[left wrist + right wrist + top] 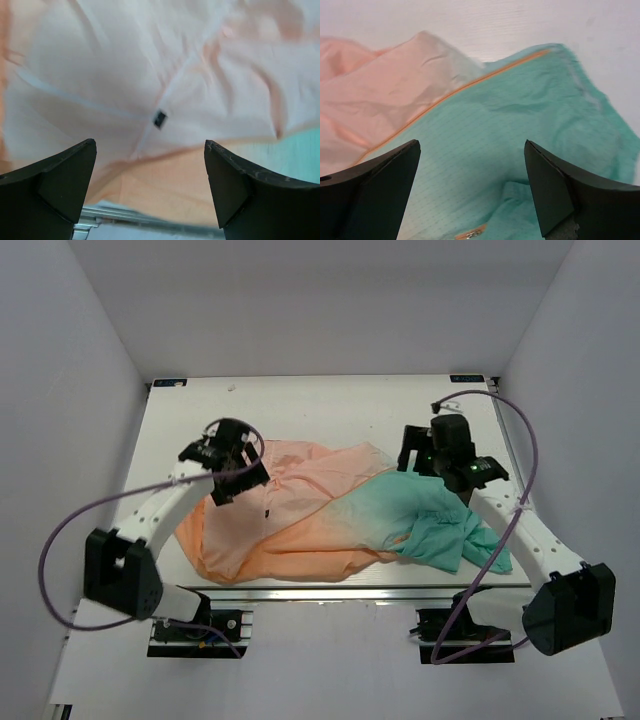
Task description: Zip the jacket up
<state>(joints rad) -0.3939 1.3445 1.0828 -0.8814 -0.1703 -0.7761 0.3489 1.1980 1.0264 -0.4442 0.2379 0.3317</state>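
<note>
The jacket [330, 520] lies crumpled across the table, peach-orange on the left, teal-green on the right. My left gripper [238, 480] hovers open over the peach part; the left wrist view shows pale peach cloth [150, 75] with a small black tag [159, 118] between the fingers. My right gripper [420, 465] hovers open over the teal part [510, 145]. An orange zipper edge [455, 92] runs diagonally there, and a short orange zipper piece with metal [470, 233] shows low between the fingers. Neither gripper holds anything.
The white table [330, 410] is bordered by white walls. The jacket's teal end [480, 550] reaches the near right edge. A metal rail [380, 590] runs along the table's front edge. Purple cables [520, 440] loop off both arms.
</note>
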